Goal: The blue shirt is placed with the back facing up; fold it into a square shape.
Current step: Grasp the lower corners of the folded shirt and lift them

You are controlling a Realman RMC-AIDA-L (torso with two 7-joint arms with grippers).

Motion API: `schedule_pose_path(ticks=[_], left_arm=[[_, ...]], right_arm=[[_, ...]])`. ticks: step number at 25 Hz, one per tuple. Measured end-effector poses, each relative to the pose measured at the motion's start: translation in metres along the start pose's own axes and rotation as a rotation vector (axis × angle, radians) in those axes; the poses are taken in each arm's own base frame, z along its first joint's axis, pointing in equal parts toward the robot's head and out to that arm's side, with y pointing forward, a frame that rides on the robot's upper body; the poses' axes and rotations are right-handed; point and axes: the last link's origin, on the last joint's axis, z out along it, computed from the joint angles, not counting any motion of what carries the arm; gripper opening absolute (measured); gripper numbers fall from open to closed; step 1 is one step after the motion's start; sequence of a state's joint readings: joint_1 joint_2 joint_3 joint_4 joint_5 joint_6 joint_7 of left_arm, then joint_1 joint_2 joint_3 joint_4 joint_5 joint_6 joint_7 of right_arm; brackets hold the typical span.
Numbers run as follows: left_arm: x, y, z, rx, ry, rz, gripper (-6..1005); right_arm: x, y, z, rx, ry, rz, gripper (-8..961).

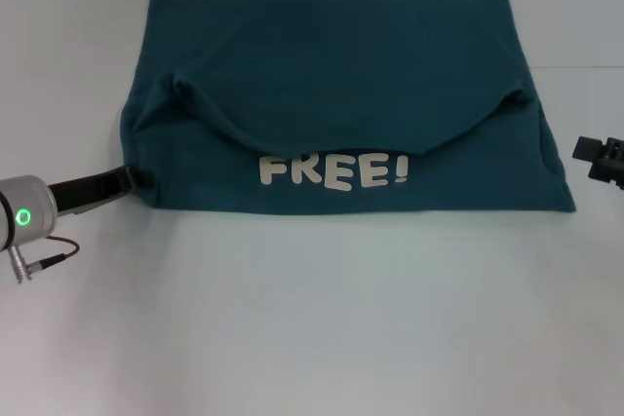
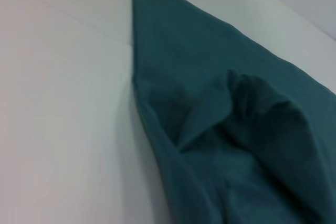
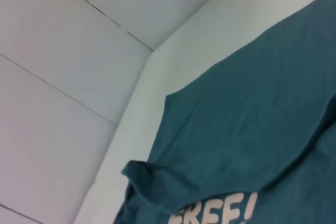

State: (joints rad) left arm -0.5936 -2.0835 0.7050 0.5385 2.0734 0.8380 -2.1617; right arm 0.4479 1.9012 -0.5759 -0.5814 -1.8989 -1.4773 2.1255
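Shirt position: the blue shirt (image 1: pixel 341 75) lies on the white table (image 1: pixel 312 319), already doubled over once. The far edge is a straight fold; a flap sags in a curve across the middle.
Lettering: the white "FREE!" (image 1: pixel 334 171) shows below the flap's edge, so the near layer is back-side up there.
Left gripper: my left gripper (image 1: pixel 125 180) sits low on the table, touching the shirt's near left corner. I cannot tell whether my fingers are parted or pinching cloth; the tip is dark against the fabric. Likely placed there to take that corner for the next fold.
Right gripper: my right gripper (image 1: pixel 597 156) is just beside the shirt's right edge, not touching it. Finger state: cannot tell.
Progress, my judgement: one fold done, shape a wide rectangle, not yet square.
Risk: the slack flap may bunch if the corners lift unevenly.
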Motion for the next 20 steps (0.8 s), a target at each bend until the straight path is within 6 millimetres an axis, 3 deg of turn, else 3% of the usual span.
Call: schedule_pose_path(ticks=[5,9,14,20], left_arm=[[0.008,0.004,-0.012,-0.079,-0.001,-0.018,97],[0.021,0.007,-0.024,-0.133,0.006,-0.042,27],[0.035,0.01,-0.029,-0.146,0.008,-0.065,27],[0.04,0.014,-0.026,-0.146,0.011,-0.06,27]], right_arm=[[-0.003,-0.004,-0.001,0.065,0.095,-0.009,816],[-0.018,-0.007,-0.004,0.143,0.168,-0.009,809],[-0.045,-0.006,-0.007,0.272,0.193,-0.007,799],[-0.056,-0.005,0.014,0.384,0.25,-0.052,787]])
